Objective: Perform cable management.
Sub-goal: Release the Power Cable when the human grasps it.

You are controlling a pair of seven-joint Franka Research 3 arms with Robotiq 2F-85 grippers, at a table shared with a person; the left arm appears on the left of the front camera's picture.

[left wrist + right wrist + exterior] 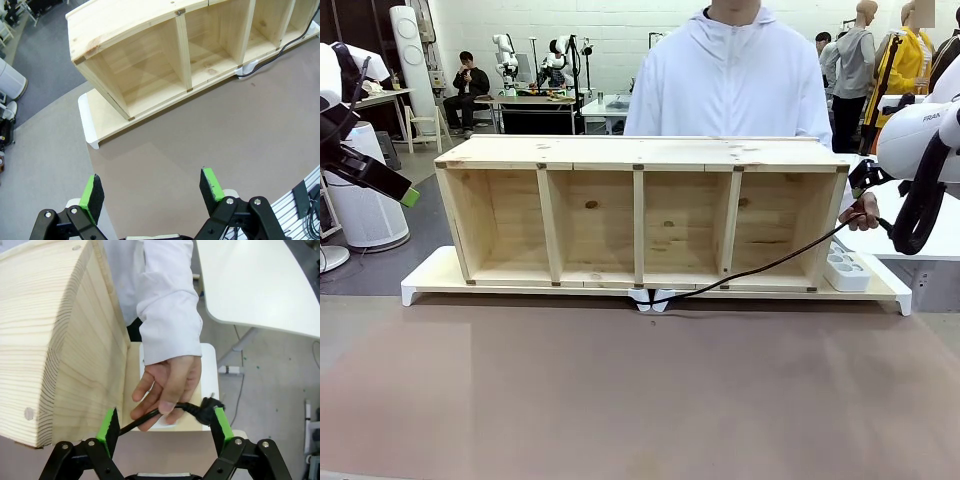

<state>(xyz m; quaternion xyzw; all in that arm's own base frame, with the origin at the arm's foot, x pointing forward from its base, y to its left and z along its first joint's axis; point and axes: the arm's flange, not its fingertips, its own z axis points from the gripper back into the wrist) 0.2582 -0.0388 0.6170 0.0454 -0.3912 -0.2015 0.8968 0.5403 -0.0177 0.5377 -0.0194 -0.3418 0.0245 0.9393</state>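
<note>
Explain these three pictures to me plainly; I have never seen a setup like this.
Two robot arms share a table with a person. One camera looks across the table; two more sit on the robot's wrists. On the table stands a wooden shelf with four open compartments, and a white power strip beside it. The person's hand holds the black cable near its plug, between the open fingers of the right gripper. The left gripper hangs open over the table, holding nothing.

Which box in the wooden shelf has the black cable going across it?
The compartment farthest toward the robot's right. The cable slants across its front to the person's hand; the other three have none.
</note>
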